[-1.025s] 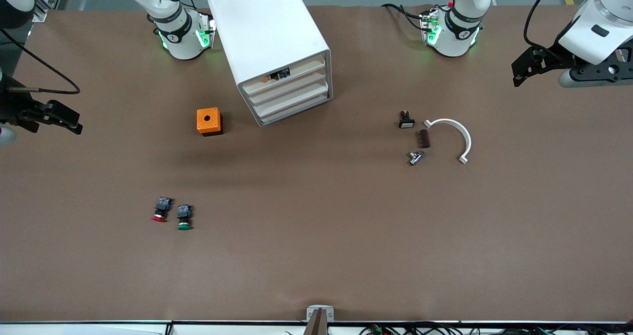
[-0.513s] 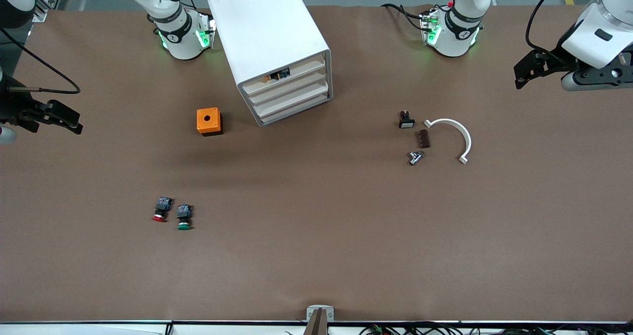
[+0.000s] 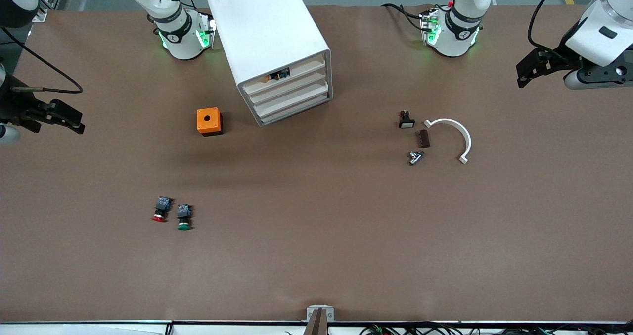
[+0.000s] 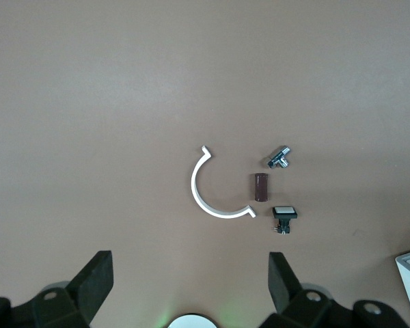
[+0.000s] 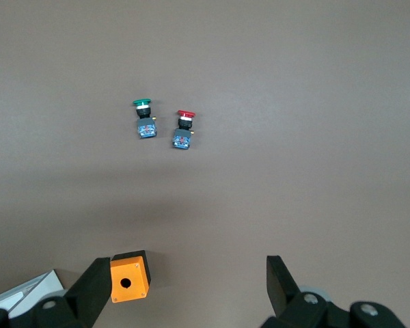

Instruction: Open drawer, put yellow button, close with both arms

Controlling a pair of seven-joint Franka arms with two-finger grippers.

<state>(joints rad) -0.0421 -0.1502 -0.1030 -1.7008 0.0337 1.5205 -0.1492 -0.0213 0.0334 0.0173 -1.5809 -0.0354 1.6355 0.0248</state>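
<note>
Yellow button in drawer; left tool, right tool released (no legible writing).

On the table, the cabinet stands between the two arm bases, the button lying in its top drawer. A box sits just beside the cabinet, toward the right arm's end. Two more buttons lie side by side, well nearer the front camera than the cabinet. A curved bracket and three small parts cluster toward the left arm's end of the cabinet.
</note>
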